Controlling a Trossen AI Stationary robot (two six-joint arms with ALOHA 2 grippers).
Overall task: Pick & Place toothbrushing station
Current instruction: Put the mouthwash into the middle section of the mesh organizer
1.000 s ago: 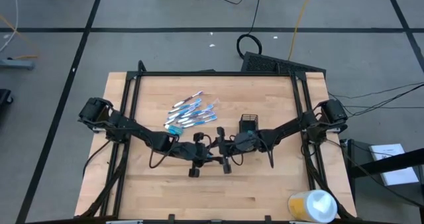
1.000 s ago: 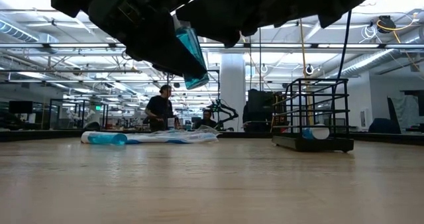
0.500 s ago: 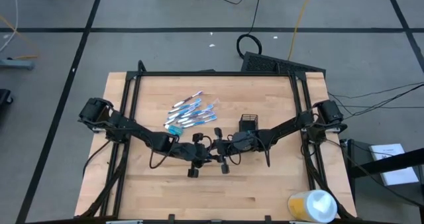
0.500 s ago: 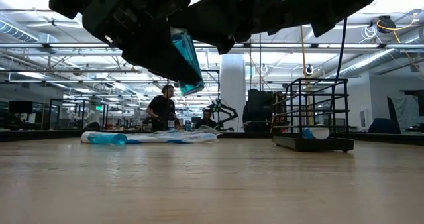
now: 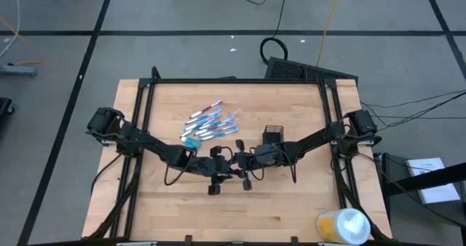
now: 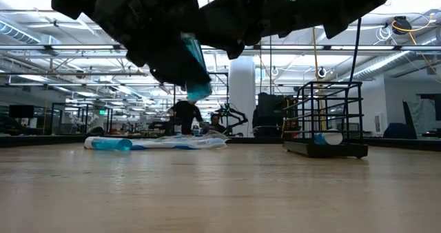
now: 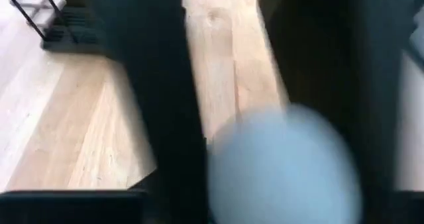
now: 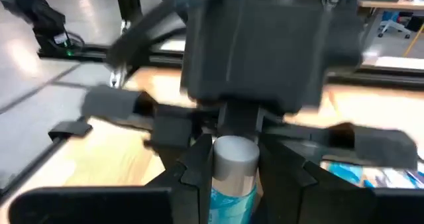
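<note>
One wire-mesh cup (image 5: 273, 135), one held tube (image 8: 233, 177), one toothbrush pile (image 5: 212, 123), uncountable.

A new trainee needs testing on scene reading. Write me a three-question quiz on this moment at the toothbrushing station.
1. True or false: the wire-mesh cup lies tipped on its side.
2. Where is the pile of toothbrushes? A: on the table, on the left arm's side of the cup. B: inside the cup. C: in the air between the arms.
3. What do the jaws of the right gripper hold?

Key: 1 false, it stands upright. 2 A. 3 a small blue tube with a white cap, held above the table.
</note>
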